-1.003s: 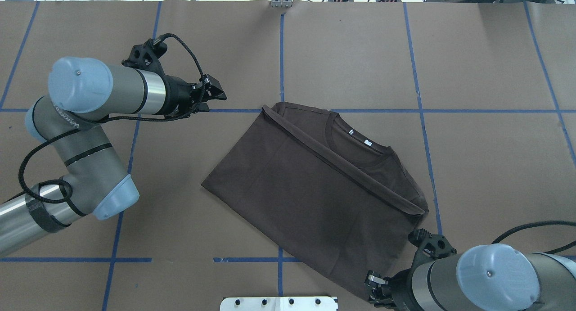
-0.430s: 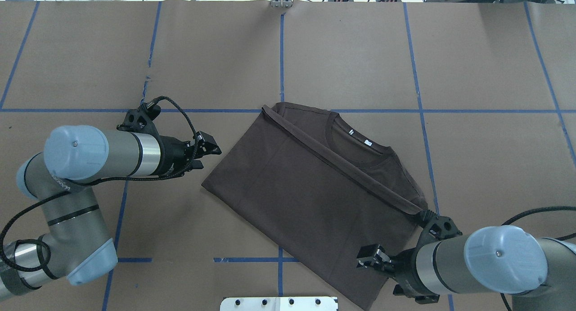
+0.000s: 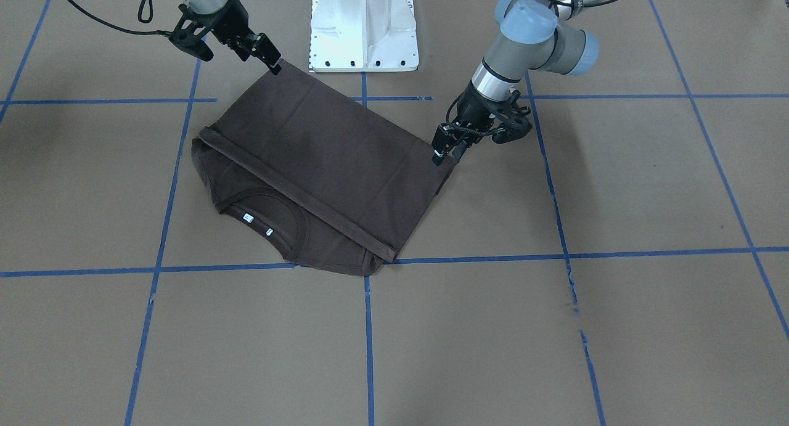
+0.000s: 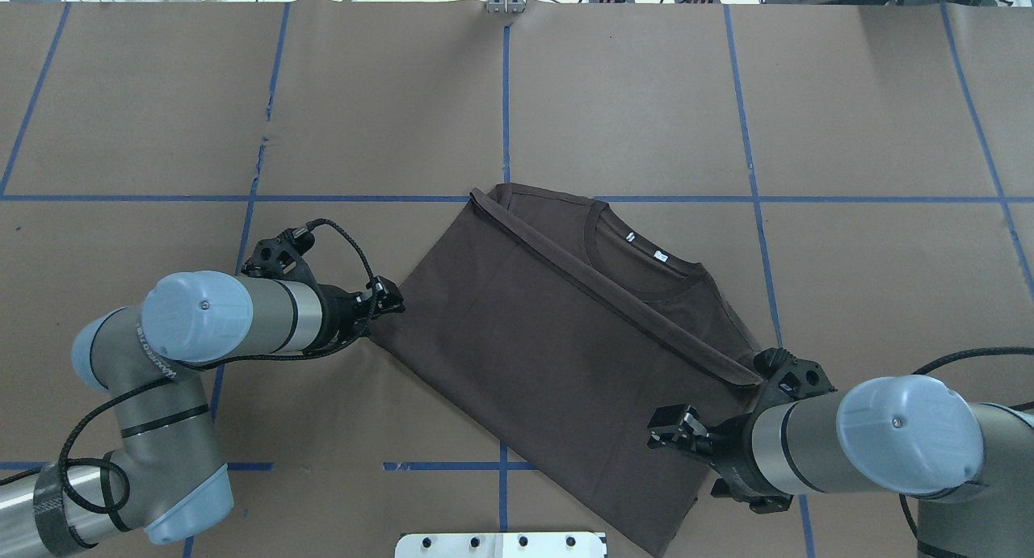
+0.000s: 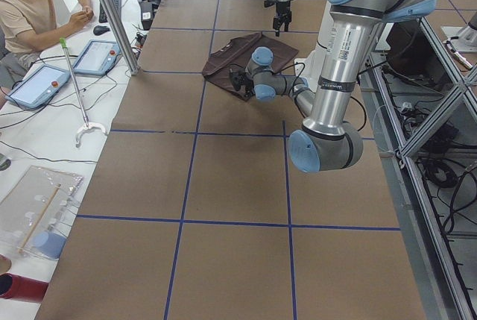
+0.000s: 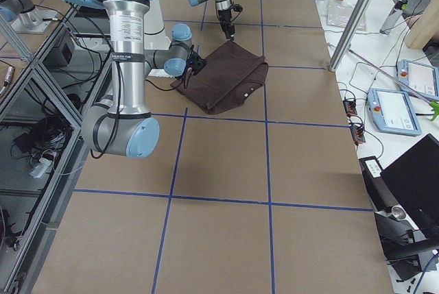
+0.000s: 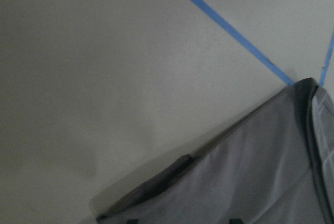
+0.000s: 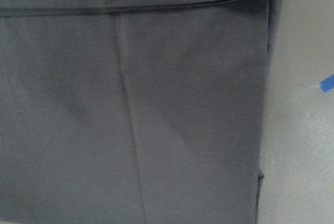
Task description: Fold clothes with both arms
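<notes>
The dark brown T-shirt lies folded in half, set diagonally on the brown table, with its round collar and white neck tags showing at the far side. My left gripper is open, low at the shirt's left corner; in the front view it touches that corner's edge. My right gripper is open and hovers over the shirt's corner nearest the base, as the front view shows. Both wrist views show cloth and table, with just two fingertips at the left one's bottom edge. The chest print is hidden.
The white pedestal base stands just behind the shirt's near corner. Blue tape lines grid the brown table cover. An operator sits with tablets past the table's far edge. Bare table lies to both sides.
My left gripper has swung back toward me, down to the shirt's left corner. My right gripper has moved forward onto the shirt's lower right part. The shirt has not moved.
</notes>
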Robot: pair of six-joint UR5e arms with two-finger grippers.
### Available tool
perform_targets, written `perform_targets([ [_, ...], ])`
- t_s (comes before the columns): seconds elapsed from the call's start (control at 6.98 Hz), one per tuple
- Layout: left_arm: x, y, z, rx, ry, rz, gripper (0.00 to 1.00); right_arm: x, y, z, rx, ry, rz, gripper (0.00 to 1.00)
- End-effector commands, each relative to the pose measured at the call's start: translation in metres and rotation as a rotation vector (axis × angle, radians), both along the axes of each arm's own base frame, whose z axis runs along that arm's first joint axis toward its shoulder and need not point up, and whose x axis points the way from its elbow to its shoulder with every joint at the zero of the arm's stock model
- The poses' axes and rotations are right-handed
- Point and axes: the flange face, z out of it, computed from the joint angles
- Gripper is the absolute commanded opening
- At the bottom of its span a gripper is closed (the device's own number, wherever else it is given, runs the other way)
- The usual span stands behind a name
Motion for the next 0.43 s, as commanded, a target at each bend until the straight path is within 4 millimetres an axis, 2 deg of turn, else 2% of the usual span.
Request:
perform_targets([
  [0.0, 0.0072, 0.0006, 0.0044, -0.010, -0.036, -0.008, 0.69, -0.0028, -0.0018, 0.0052, -0.004, 0.012, 0.004, 1.00],
  [0.14, 0.0075, 0.0000, 0.0081, -0.017, -0.061, -0.011, 0.73, -0.0022, -0.0024, 0.0057, -0.005, 0.012, 0.005, 1.00],
  [0.29, 0.0080, -0.0029, 0.0121, -0.023, -0.100, -0.032, 0.73, -0.0018, -0.0030, 0.0057, -0.006, 0.012, 0.007, 1.00],
])
